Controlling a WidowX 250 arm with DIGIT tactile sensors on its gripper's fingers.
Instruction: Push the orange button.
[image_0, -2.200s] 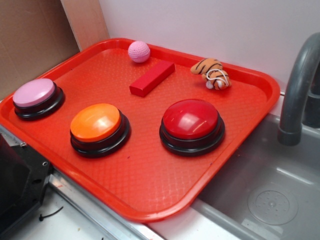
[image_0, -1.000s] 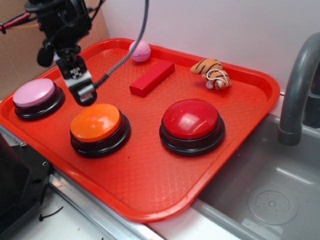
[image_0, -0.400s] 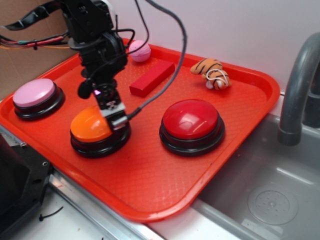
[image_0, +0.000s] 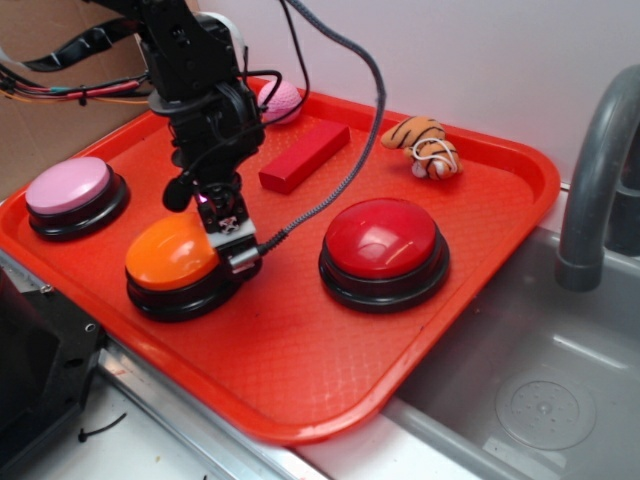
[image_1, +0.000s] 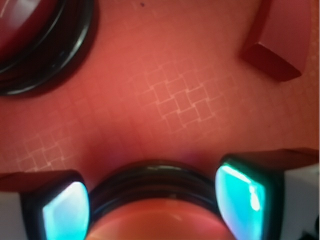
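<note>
The orange button (image_0: 168, 256), a glossy orange dome on a black base, sits at the front left of the red tray (image_0: 300, 370). My gripper (image_0: 232, 240) is down on the button's right side, its fingers touching the dome's edge. In the wrist view the orange button (image_1: 155, 222) fills the bottom middle. Its black rim lies between my two lit fingertips (image_1: 65, 207), so the gripper (image_1: 155, 197) is open and holds nothing.
A red button (image_0: 382, 240) stands to the right and a pink button (image_0: 68, 187) to the left. A red block (image_0: 303, 156), a pink ball (image_0: 285, 100) and a tiger toy (image_0: 425, 145) lie at the tray's back. A sink (image_0: 530, 380) and faucet (image_0: 595, 170) are on the right.
The arm came in from the upper left and dropped onto the orange button's right side. The button has slid a little to the left on the tray.
</note>
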